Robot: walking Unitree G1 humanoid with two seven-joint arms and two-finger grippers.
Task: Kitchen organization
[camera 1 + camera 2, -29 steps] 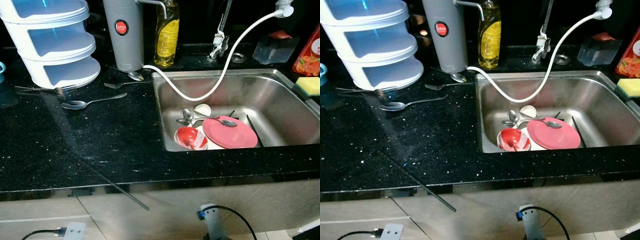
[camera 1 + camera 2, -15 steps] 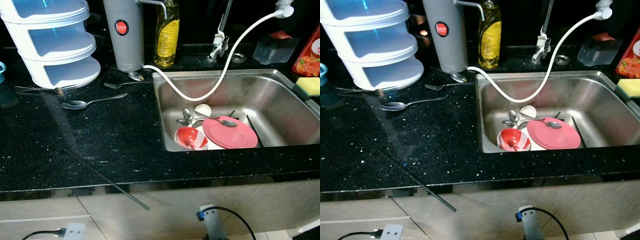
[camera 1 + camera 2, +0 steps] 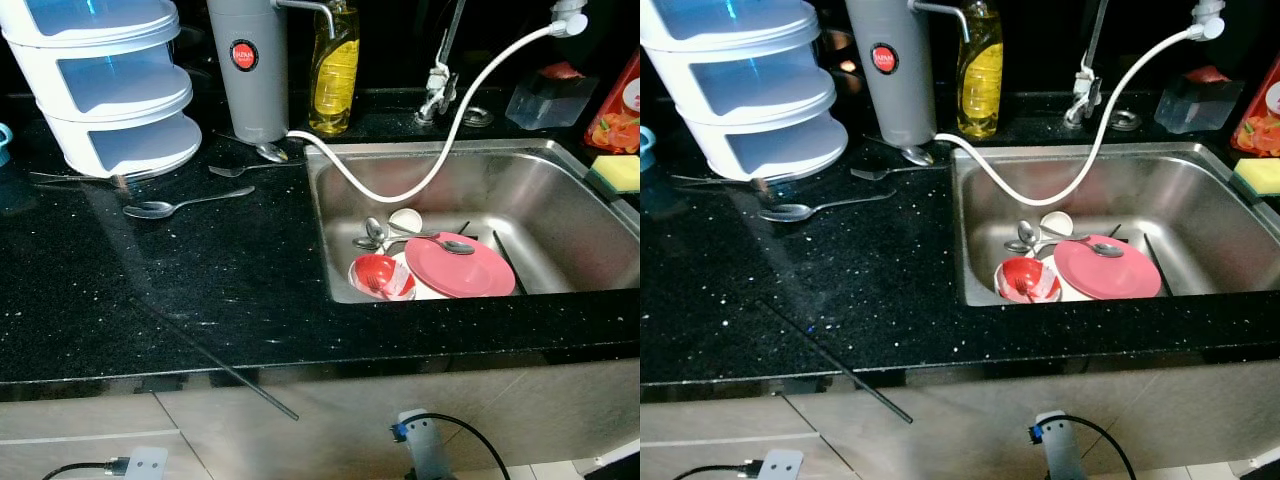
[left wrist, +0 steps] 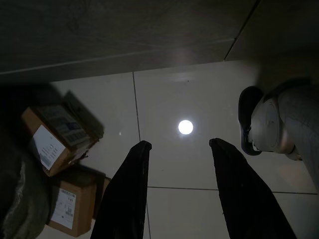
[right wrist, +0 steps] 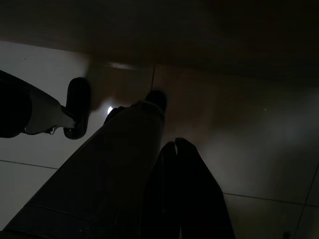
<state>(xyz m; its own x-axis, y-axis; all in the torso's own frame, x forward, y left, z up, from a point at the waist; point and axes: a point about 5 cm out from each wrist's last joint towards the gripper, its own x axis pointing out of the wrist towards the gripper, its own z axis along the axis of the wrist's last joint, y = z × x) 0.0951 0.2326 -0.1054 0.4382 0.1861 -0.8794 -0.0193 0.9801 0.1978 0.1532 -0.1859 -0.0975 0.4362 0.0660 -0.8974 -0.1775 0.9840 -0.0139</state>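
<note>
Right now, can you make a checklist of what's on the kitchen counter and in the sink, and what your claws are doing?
Surface: black speckled counter with a steel sink.
Job's things: pink plate, red bowl and spoons in the sink; two spoons and a fork on the counter.
Clutter: white tiered rack, grey canister, yellow soap bottle, sponge.
Claws: left claw open, right claw shut, both hanging over the floor.
Cables: white hose looping into the sink; black cable below.
Surroundings: cardboard boxes on floor tiles.

L gripper (image 4: 177, 186): 2 long blk fingers | R gripper (image 5: 182, 191): blk fingers, dark
</note>
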